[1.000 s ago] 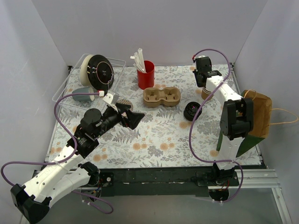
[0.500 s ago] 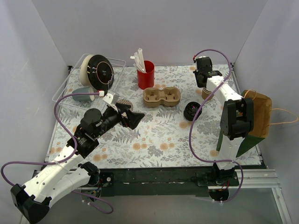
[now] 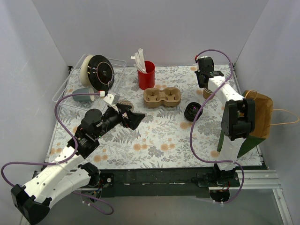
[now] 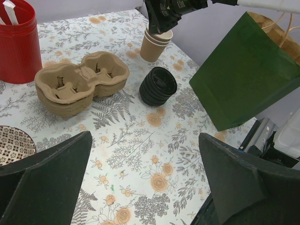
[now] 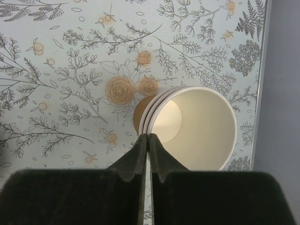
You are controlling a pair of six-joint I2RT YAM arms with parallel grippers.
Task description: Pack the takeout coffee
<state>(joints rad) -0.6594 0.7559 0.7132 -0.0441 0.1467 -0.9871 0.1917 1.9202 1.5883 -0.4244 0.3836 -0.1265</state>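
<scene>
The takeout coffee cup (image 5: pixel 201 126) stands upright at the far right corner of the floral tablecloth (image 5: pixel 56 70). It has no lid, is white inside, and sits topmost in a small nested stack. The right gripper (image 5: pixel 147 137) points down at a slant over it. Its fingers are pinched almost together across the near wall of the rim, one inside and one outside. The right arm reaches from its base toward that far corner, wrist bent downward.

Just beside the cup lie a stack of black lids (image 4: pixel 158 86) and a green paper bag (image 4: pixel 243 75). A pulp cup carrier (image 4: pixel 79 84) and a red cup (image 4: pixel 16 42) are farther left.

The left gripper (image 4: pixel 144 140) is spread wide and holds nothing. Its arm stretches high and diagonally over the table's left half, aimed at the centre.

A small label on the right gripper's body is too blurred to read.
</scene>
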